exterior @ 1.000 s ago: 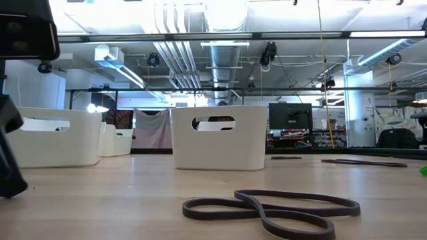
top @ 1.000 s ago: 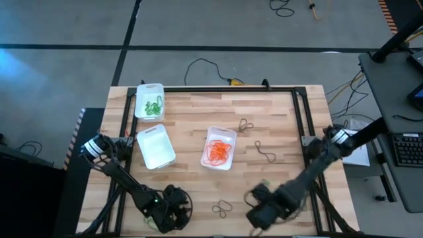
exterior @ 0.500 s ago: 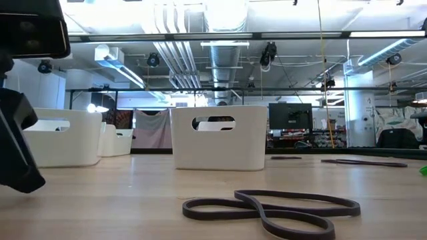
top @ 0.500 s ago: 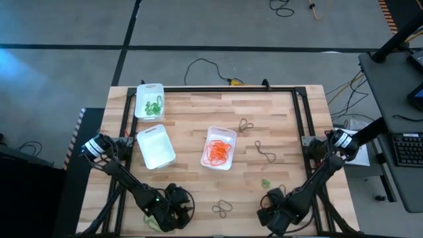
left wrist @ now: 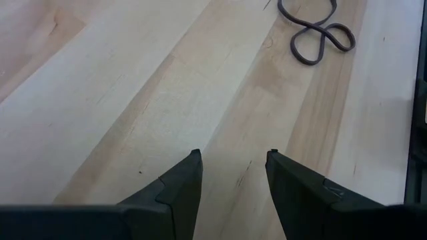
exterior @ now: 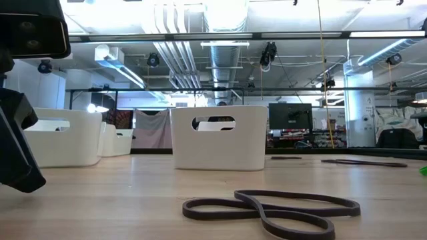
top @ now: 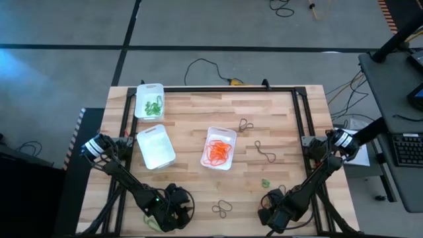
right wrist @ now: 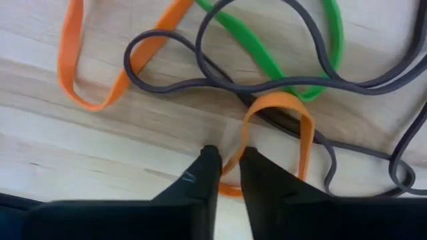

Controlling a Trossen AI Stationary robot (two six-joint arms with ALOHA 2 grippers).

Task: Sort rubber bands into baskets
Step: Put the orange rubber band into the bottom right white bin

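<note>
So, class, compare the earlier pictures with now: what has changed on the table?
The right pincer shifted a little, came down to the table and pinched shut on an orange rubber band in a tangle. The left pincer, the three baskets and the scattered dark bands stayed put.

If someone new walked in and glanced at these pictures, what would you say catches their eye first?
Probably the right claw at the table's near edge, its fingers pinched on an orange rubber band in a tangle of orange, green and dark bands. Next, the right-hand basket with its bright orange bands, and the far-left basket holding green ones. The left claw hangs open over bare wood near a dark band.
</note>
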